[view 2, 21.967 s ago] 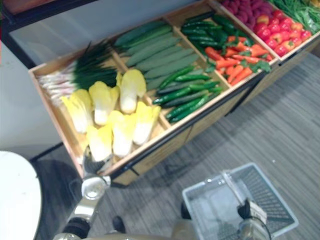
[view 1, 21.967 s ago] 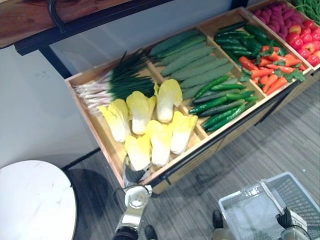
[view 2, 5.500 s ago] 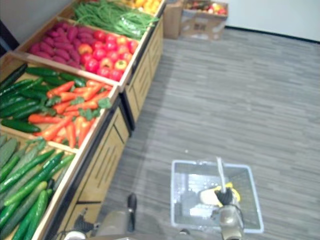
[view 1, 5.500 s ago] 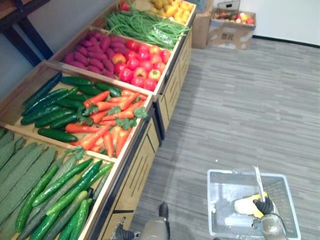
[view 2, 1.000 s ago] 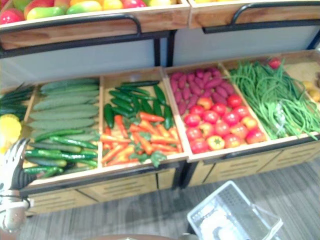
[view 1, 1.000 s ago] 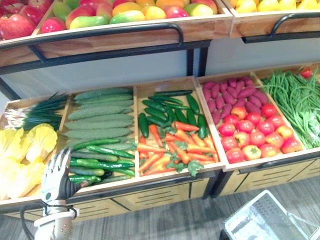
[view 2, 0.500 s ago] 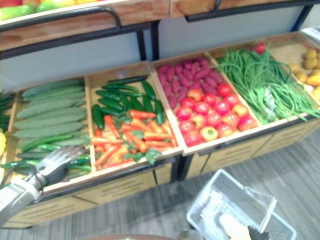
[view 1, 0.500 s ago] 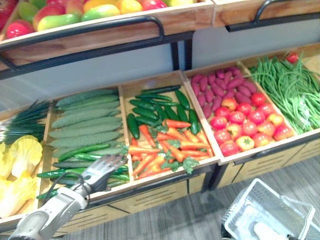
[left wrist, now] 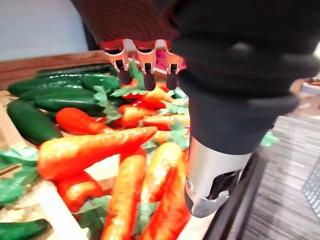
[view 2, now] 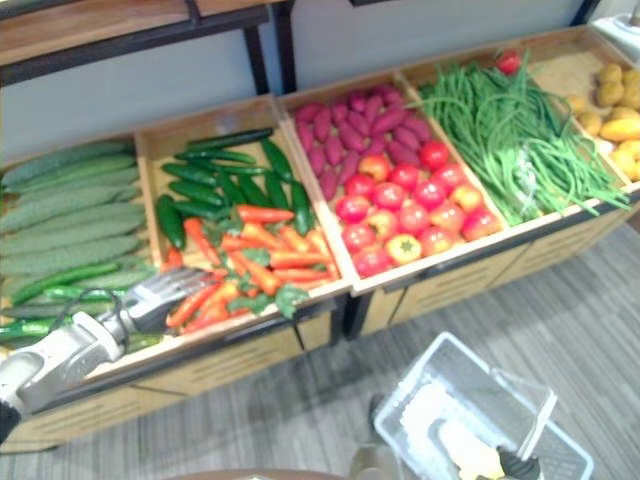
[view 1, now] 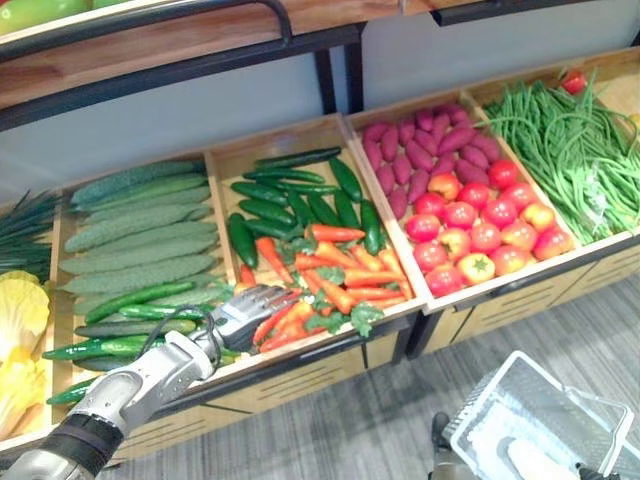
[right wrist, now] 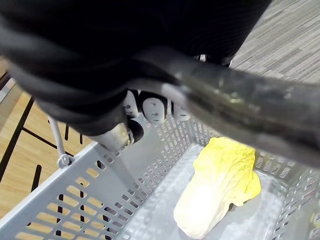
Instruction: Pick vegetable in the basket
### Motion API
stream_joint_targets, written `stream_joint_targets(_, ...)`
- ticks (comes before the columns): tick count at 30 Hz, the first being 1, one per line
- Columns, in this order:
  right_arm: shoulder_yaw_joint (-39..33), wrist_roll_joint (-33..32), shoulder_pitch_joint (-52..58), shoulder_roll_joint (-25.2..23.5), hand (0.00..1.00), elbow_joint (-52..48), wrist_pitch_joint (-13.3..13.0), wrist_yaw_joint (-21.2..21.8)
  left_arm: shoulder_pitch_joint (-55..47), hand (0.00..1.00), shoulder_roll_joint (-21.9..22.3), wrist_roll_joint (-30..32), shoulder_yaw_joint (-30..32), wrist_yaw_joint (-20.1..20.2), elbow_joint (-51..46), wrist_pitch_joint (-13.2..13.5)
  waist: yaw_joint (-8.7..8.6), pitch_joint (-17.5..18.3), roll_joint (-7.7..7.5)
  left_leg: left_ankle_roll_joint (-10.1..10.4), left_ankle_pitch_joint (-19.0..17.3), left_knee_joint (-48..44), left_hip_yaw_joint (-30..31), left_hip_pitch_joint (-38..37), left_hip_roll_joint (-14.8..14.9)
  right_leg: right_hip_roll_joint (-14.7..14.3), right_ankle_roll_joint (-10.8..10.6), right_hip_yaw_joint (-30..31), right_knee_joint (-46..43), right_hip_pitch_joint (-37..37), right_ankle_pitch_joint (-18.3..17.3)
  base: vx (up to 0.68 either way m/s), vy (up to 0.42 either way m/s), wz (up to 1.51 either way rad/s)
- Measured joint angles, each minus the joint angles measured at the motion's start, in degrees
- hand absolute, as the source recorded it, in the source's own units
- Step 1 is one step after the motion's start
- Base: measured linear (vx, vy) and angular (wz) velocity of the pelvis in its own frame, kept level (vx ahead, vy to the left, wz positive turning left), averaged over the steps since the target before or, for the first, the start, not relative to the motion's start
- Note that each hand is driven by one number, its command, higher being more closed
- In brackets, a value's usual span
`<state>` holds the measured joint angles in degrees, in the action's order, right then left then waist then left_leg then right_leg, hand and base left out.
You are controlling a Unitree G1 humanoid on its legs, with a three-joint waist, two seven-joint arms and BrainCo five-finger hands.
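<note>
My left hand (view 1: 250,306) is open, its straight fingers (left wrist: 144,71) reaching over the orange carrots (view 1: 335,272) at the front of their wooden compartment, just above them. In the left wrist view the carrots (left wrist: 95,150) lie close under the fingertips, with leafy green tops among them. My right hand (right wrist: 150,108) is shut on the handle (right wrist: 235,100) of the grey plastic basket (view 1: 487,393), which hangs low at the right above the floor. One pale yellow cabbage (right wrist: 216,189) lies inside the basket.
The wooden stand holds light green cucumbers (view 1: 140,245), dark cucumbers (view 1: 290,195) behind the carrots, purple sweet potatoes (view 1: 420,150), red tomatoes (view 1: 480,235), green beans (view 1: 575,150) and yellow cabbages (view 1: 18,330). A black rail and upper shelf (view 1: 150,60) run above. Grey floor (view 2: 330,410) lies in front.
My left hand has moved right from the slim cucumbers to over the front carrots. The view has shifted down and right. The basket stays in my right hand.
</note>
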<state>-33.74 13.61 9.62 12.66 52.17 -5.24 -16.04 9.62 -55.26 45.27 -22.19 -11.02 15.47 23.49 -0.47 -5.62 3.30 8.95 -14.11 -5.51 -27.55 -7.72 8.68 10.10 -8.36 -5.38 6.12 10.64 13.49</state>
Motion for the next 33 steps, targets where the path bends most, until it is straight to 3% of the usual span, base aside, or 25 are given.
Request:
stream_joint_targets(6, -0.18, 0.00, -0.08, 0.00, 1.00, 0.11, 0.09, 0.04, 0.70, 0.00, 0.26, 0.05, 0.69, -0.07, 1.57, -2.12, 0.16, -0.32, -0.50, -0.01, 0.00, -0.04, 0.35, 0.48, -0.15, 0.27, 0.00, -0.46, 0.01, 0.18, 0.00, -0.02, -0.051, 0.03)
stream_joint_targets(21, -1.91, -0.01, -1.20, 0.31, 1.00, 0.50, 1.57, 0.20, 0.60, 0.00, 3.09, 0.02, 9.77, -0.03, 5.68, -7.22, 0.54, -1.01, -0.50, -0.02, 0.00, -0.37, 1.65, 3.57, -0.06, 0.40, 0.00, -1.36, 0.01, 2.73, 0.00, -0.02, -0.066, 0.03)
stream_joint_targets(29, -1.93, -0.01, -3.17, 1.91, 1.00, 1.55, 2.10, 0.28, 3.61, 0.00, 3.53, -0.02, 10.86, -0.03, 5.63, -7.74, 0.30, -1.51, -0.72, -0.05, 0.02, -0.92, 1.63, 5.47, -0.47, 0.56, 0.13, -0.62, -0.01, 4.78, 0.31, 0.00, -0.049, -0.04)
stream_joint_targets(33, -1.94, -0.01, -4.70, 1.96, 1.00, 2.19, 2.15, 0.28, 5.40, 0.00, 3.67, -0.05, 10.86, -0.07, 5.63, -7.89, 0.21, -3.46, -1.49, -0.10, -0.01, -1.31, 1.65, 5.96, -1.10, 1.16, 0.03, -0.27, -0.02, 5.24, 0.39, -0.04, -0.044, -0.01)
